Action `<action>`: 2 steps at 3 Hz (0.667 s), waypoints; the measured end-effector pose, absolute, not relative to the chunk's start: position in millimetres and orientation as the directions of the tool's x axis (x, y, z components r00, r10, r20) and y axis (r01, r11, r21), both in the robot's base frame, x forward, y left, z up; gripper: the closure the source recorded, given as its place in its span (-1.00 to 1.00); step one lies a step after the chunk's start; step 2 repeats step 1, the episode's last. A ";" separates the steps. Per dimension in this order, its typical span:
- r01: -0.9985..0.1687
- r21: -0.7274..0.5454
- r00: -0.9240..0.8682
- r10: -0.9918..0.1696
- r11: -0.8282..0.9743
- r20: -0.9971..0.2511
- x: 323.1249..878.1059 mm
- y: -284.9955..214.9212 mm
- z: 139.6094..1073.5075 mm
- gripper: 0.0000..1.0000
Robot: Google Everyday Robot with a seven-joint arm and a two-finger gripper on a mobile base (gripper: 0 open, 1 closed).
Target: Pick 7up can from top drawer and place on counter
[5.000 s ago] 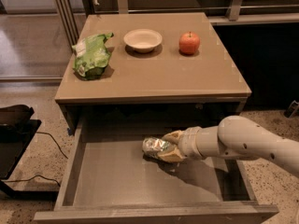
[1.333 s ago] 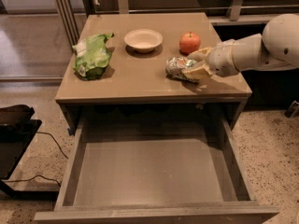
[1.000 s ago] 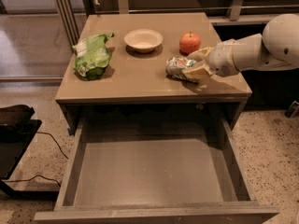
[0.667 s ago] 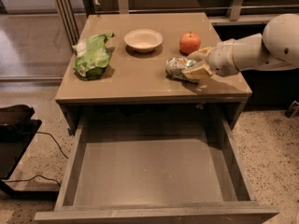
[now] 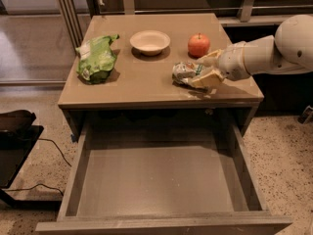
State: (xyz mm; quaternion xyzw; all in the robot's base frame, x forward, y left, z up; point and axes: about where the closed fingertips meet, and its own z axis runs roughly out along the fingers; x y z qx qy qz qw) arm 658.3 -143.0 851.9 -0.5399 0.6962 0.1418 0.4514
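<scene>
The 7up can (image 5: 185, 73), silvery-green and dented, lies on its side on the counter (image 5: 146, 80) at the right front, just in front of the apple. My gripper (image 5: 204, 71) comes in from the right on the white arm, and its tan fingers (image 5: 208, 79) sit on either side of the can's right end. The top drawer (image 5: 156, 180) is pulled fully open below the counter and nothing lies in it.
A green chip bag (image 5: 97, 58) lies at the counter's left. A white bowl (image 5: 150, 41) stands at the back middle and a red apple (image 5: 199, 45) right behind the can. A black object (image 5: 14, 126) sits on the floor at the left.
Five seconds ago the gripper held the can inside the drawer; now the can rests on the counter's right front. Over the last second the gripper has been opening.
</scene>
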 end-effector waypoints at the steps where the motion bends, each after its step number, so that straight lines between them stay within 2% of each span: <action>1: -0.880 -0.290 -0.010 -0.624 0.377 -0.782 658.3 -143.0 851.9 -1.00; 2: -0.880 -0.290 -0.010 -0.624 0.377 -0.782 658.3 -143.0 851.9 -1.00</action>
